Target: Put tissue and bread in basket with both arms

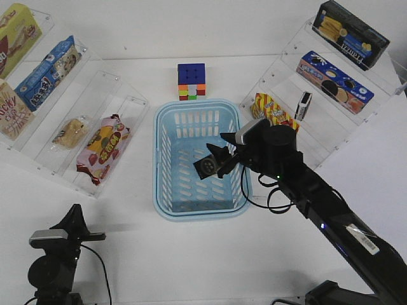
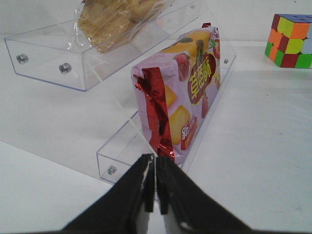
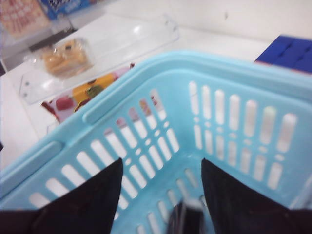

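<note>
The light blue basket (image 1: 166,136) stands mid-table. My right gripper (image 1: 217,161) hangs inside it with its jaws wide open. The black tissue pack (image 1: 206,166) with a pale round emblem sits tilted just off the fingertips. In the right wrist view it is a dark blur (image 3: 185,219) low between the open jaws (image 3: 162,162), over the basket floor (image 3: 146,78). The bread (image 1: 70,132) lies in a clear tray on the left shelf, also seen in the left wrist view (image 2: 117,19) and the right wrist view (image 3: 66,57). My left gripper (image 1: 75,213) is shut and empty (image 2: 156,161) at the front left.
A red-pink packet (image 1: 102,147) lies in the tray beside the bread, directly before the left gripper (image 2: 183,87). A Rubik's cube (image 1: 191,81) stands behind the basket. Clear stepped shelves with snack boxes flank both sides. The right shelf holds a striped packet (image 1: 273,109) and a white-faced pack (image 1: 304,105).
</note>
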`<state>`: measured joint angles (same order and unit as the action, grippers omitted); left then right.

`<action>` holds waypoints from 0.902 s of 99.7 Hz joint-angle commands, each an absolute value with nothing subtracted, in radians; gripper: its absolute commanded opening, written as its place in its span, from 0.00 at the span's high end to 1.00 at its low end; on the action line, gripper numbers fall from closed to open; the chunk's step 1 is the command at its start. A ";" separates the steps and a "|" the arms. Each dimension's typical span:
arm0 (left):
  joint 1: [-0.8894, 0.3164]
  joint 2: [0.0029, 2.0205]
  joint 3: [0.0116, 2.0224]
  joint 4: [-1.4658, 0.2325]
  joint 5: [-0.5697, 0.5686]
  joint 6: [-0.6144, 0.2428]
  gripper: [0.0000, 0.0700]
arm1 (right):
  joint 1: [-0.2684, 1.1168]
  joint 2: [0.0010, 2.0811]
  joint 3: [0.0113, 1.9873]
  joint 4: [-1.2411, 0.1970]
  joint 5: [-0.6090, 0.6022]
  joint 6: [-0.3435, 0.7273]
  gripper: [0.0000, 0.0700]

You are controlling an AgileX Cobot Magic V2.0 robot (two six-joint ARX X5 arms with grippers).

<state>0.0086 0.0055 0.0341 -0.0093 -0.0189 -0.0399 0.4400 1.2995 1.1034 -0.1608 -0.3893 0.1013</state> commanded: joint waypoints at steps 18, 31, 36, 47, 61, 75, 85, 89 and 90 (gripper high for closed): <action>0.009 0.004 0.015 0.002 -0.014 -0.337 1.00 | 0.314 1.104 1.109 -0.243 -0.258 0.102 1.00; 0.009 0.004 0.039 0.002 -0.014 -0.496 1.00 | 0.266 0.958 0.977 -0.162 -0.209 0.093 1.00; 0.009 0.005 0.067 0.001 -0.003 -0.503 1.00 | 0.254 0.885 0.887 -0.093 -0.208 0.083 1.00; 0.009 0.024 0.167 -0.014 0.021 -0.497 1.00 | 0.246 0.746 0.689 0.074 -0.193 0.080 1.00; 0.009 0.157 0.356 -0.084 0.025 -0.383 1.00 | 0.247 0.685 0.593 0.099 -0.171 0.102 1.00; 0.009 0.397 0.557 -0.163 0.027 -0.089 1.00 | 0.247 0.689 0.593 0.088 -0.176 0.109 1.00; 0.009 0.567 0.677 -0.203 0.027 0.159 0.77 | 0.248 0.689 0.593 0.090 -0.176 0.109 1.00; 0.009 0.632 0.718 -0.213 0.027 0.236 0.52 | 0.247 0.689 0.593 0.089 -0.175 0.109 1.00; 0.009 0.648 0.728 -0.213 0.027 0.251 0.44 | 0.247 0.689 0.593 0.089 -0.176 0.109 1.00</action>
<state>0.0086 0.5488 0.6647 -0.2119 0.0250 -0.0566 0.2459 0.6868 0.5816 0.0795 -0.1787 0.1013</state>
